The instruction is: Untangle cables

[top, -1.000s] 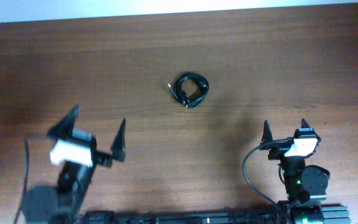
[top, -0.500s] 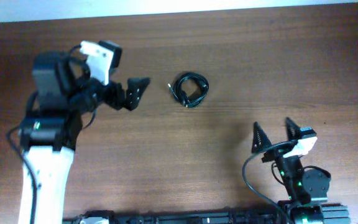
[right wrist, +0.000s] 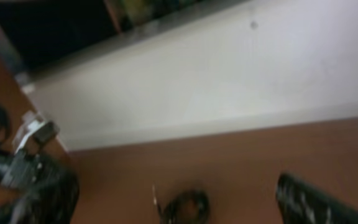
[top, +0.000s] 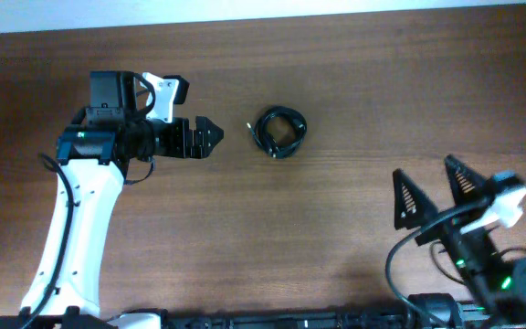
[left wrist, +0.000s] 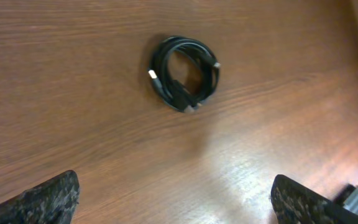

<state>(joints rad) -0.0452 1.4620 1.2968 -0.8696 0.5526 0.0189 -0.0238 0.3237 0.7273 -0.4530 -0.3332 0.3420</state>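
The cables (top: 279, 132) lie as one tight black coil on the brown table, a pale plug end poking out on its left. My left gripper (top: 206, 137) hovers just left of the coil, pointing at it, open and holding nothing. In the left wrist view the cables (left wrist: 184, 73) sit ahead of the wide-apart fingers (left wrist: 48, 199), centred between them. My right gripper (top: 426, 174) is open at the front right, far from the coil. Its blurred wrist view shows the cables (right wrist: 185, 205) low in the middle, between its fingers (right wrist: 316, 202).
The table's far edge (top: 263, 18) meets a white strip along the back. The left arm's white link (top: 71, 228) stretches from the front left up to the gripper. The left arm's head (right wrist: 36, 168) shows at the left of the right wrist view.
The left arm has swung from the front left up to just left of the coil. The right arm has risen and tilted toward the back. The coil has not moved.
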